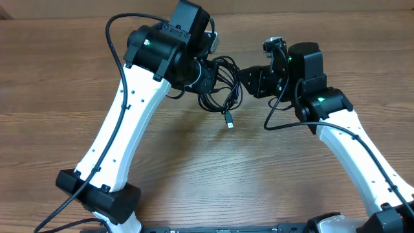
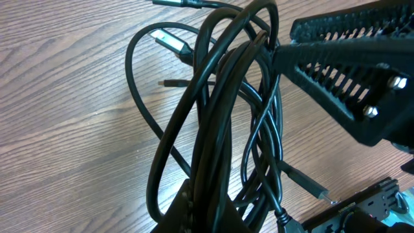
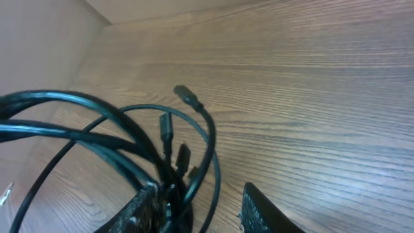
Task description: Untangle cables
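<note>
Left gripper (image 2: pixel 206 219) sits closest to its wrist lens, at the bottom edge of the view. Its jaws are closed tight on the cables (image 2: pixel 223 123), and the black strands run up out of the pinch as one tangled bundle.
- Bundles: one. I cannot tell how many separate cords are in it, as the loops overlap too much.
- Plug ends (image 2: pixel 169 42) in this view: five. One is silver-tipped at upper left, one is at the top edge, one is small and dark against the wood, and two are at lower right.

Right gripper (image 2: pixel 343 71) shows at the upper right of the same view, the tip of a ribbed finger poked in among the upper loops.

In the right wrist view the jaws are partly open, with a clear gap. The cables bunch against one finger (image 3: pixel 145 210), and the other finger (image 3: pixel 259 213) stands apart from them. They are not clamped. Three plug ends are seen here.

Overhead, two arms with white links and black joints meet at the far middle of the wood-grain desk (image 1: pixel 194 175). The bundle sits between the two grippers. One USB plug (image 1: pixel 229 120) trails from it toward the near side. Whether the bundle rests on the desk or is lifted, I cannot tell.
</note>
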